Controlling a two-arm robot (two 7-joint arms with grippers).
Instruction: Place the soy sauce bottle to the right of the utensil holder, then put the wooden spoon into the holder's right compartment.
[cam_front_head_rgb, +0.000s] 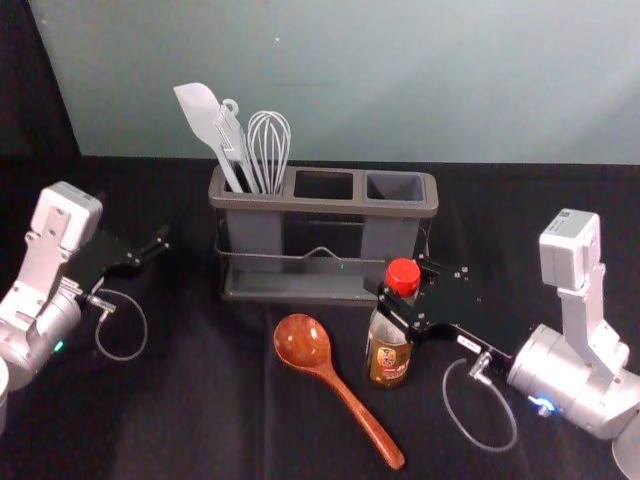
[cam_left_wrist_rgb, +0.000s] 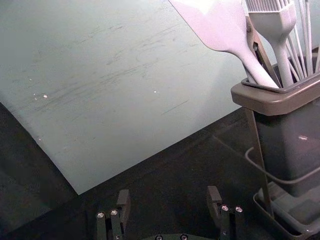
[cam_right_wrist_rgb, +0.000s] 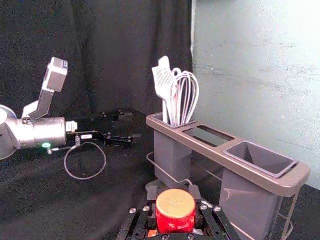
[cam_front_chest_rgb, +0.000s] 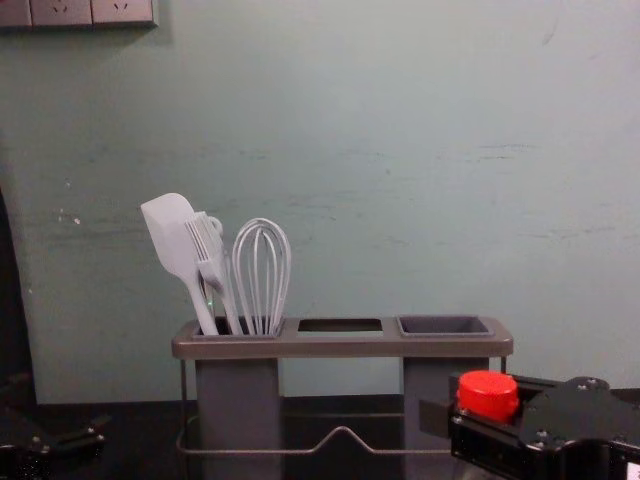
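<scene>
The soy sauce bottle (cam_front_head_rgb: 388, 360), red-capped, stands upright before the right part of the utensil holder (cam_front_head_rgb: 290, 203). My right gripper (cam_front_head_rgb: 406, 296) is shut on it just below the cap; in the right wrist view the gripper (cam_right_wrist_rgb: 176, 200) has a finger at either side of the cap (cam_right_wrist_rgb: 176, 210). The wooden spoon (cam_front_head_rgb: 340, 387) lies on the table left of the bottle, bowl toward the holder, handle slanting toward the front right. The holder's right compartment (cam_right_wrist_rgb: 260, 157) is empty. My left gripper (cam_front_head_rgb: 160, 243) is parked at the left, open in its wrist view (cam_left_wrist_rgb: 168, 205).
White utensils, a spatula (cam_front_chest_rgb: 175, 240), a brush and a whisk (cam_front_chest_rgb: 262, 275), stand in the holder's left compartment. A pale wall (cam_front_head_rgb: 350, 80) rises behind the holder. Dark cloth (cam_front_head_rgb: 200, 400) covers the table, with free room right of the holder.
</scene>
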